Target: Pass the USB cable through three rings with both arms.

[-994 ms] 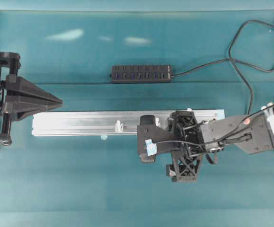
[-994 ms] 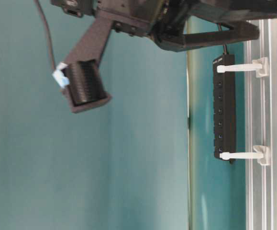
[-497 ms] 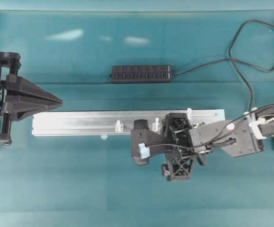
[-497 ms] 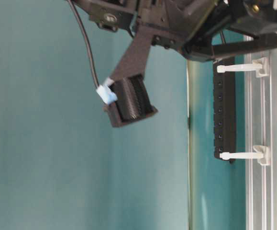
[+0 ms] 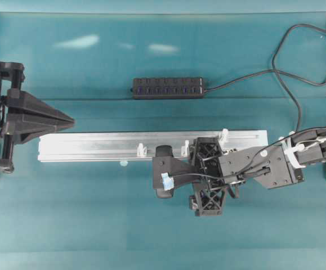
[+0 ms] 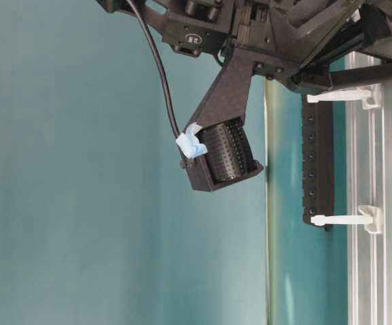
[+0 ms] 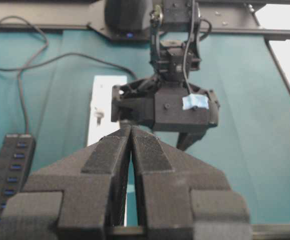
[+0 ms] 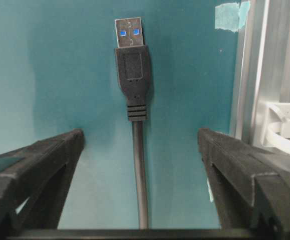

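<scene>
Teal surface (image 5: 95, 225) all round, and the USB cable (image 8: 138, 165) lies flat on it just beside the silver rail (image 5: 95, 147), plug tip pointing away from the right gripper (image 8: 139, 150), long axis running along the rail. Its fingers (image 8: 39, 160) straddle the cord, wide apart and holding nothing, so I'd say it's the pick-up step; next they need to close near the plug. The left gripper (image 7: 131, 137) sits pinched together, empty, well off at the rail's far end. None of the three rings (image 5: 142, 150) looks threaded yet.
</scene>
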Motion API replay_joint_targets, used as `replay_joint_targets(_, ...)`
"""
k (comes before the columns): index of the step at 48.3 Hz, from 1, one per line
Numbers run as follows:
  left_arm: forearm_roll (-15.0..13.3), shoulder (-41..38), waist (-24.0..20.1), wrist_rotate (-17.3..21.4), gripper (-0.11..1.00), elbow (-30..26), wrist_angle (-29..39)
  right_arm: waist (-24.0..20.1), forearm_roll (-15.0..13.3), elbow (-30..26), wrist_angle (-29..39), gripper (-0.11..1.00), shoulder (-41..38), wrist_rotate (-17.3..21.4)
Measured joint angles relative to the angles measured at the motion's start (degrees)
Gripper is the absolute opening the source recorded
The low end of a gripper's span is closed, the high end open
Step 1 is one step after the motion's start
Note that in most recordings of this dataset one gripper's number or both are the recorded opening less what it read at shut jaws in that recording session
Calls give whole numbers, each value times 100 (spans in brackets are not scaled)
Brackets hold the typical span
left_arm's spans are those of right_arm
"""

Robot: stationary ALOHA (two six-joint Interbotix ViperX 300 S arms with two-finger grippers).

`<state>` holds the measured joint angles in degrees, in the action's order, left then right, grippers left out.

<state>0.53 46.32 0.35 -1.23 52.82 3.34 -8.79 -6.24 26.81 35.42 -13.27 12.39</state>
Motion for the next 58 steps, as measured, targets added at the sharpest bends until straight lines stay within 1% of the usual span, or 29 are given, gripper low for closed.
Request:
replay_joint_targets(7, 9, 0, 0, 0, 12, 0, 0, 0, 0, 0, -35, 51, -9, 0)
replay_joint_targets(17, 9, 0, 0, -18, 12, 0, 0, 0, 0, 9, -114, 51, -35, 0)
replay_joint_targets(23, 9, 0, 0, -44, 12, 0, -9, -9, 9, 0, -114, 47, -44, 0)
replay_joint_targets(27, 9, 0, 9, -44, 12, 0, 0, -9, 18, 9, -97, 40, -35, 9)
replay_joint_targets(36, 0, 0, 0, -44, 12, 0, -9, -18, 62, 62, -88, 11, -26, 18)
replay_joint_targets(39, 9, 0, 0, -44, 12, 0, 0, -18, 79, 79, -105, 5, -26, 35)
replay_joint_targets(43, 0, 0, 0, -44, 12, 9, 0, -18, 79, 97, -141, 1, -18, 35)
replay_joint_targets(52, 9, 0, 0, -53, 12, 9, 0, -26, 79, 97, -158, -2, -18, 193)
replay_joint_targets(58, 0, 0, 0, -53, 12, 0, 0, -18, 88, 114, -176, -2, -18, 229)
